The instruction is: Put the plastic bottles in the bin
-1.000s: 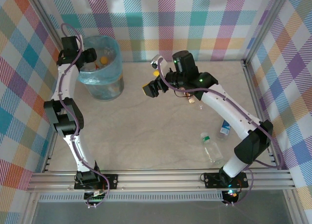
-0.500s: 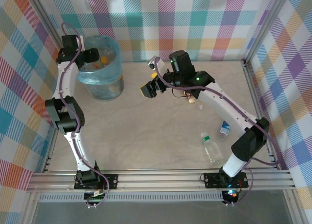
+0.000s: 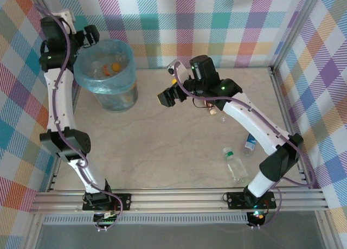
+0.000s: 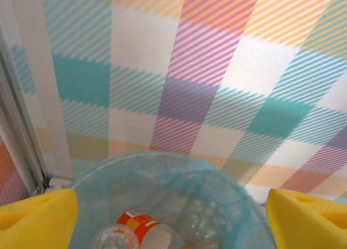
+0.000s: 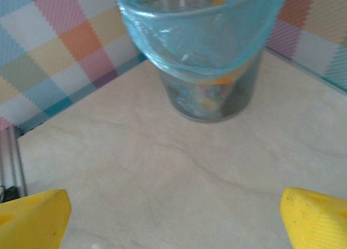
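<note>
Over the round waste bin lined with a translucent light-blue bag (image 3: 108, 86), whose liner could be snagged by a careless descent, the left gripper (image 4: 172, 219) is seen spread and empty, while a small green-capped clear plastic bottle (image 3: 234, 163) is left lying well behind the right gripper (image 3: 167, 98), likewise spread and empty.

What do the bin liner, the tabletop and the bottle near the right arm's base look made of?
Bin liner: thin translucent light-blue plastic film, creased, contents showing through.
Tabletop: smooth matte beige with marble-like veining; probably laminate, stone possible.
Bottle: clear plastic, see-through body.
</note>
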`<action>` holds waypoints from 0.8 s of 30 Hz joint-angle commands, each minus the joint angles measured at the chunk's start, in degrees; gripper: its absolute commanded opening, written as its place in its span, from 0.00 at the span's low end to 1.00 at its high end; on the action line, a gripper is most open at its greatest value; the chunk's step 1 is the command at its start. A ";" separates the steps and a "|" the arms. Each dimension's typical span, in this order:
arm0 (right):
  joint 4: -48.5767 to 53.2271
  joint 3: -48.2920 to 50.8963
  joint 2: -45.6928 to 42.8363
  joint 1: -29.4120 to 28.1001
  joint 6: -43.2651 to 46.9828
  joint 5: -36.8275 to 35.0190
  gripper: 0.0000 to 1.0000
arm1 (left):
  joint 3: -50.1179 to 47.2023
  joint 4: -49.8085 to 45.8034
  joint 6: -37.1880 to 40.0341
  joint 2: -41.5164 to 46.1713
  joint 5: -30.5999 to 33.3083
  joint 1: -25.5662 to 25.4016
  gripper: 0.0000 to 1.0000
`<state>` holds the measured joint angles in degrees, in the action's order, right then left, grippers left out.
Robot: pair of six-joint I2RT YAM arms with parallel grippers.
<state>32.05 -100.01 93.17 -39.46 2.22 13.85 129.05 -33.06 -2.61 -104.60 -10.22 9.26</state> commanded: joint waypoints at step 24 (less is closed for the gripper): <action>32.01 33.09 -20.12 29.09 -28.92 -19.76 1.00 | -28.02 4.44 7.74 14.01 -5.83 -45.77 0.87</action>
<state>60.77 -69.56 74.37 -11.73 -21.10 -3.38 102.19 -31.29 5.96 -89.82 -15.18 -35.03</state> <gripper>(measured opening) 0.996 0.869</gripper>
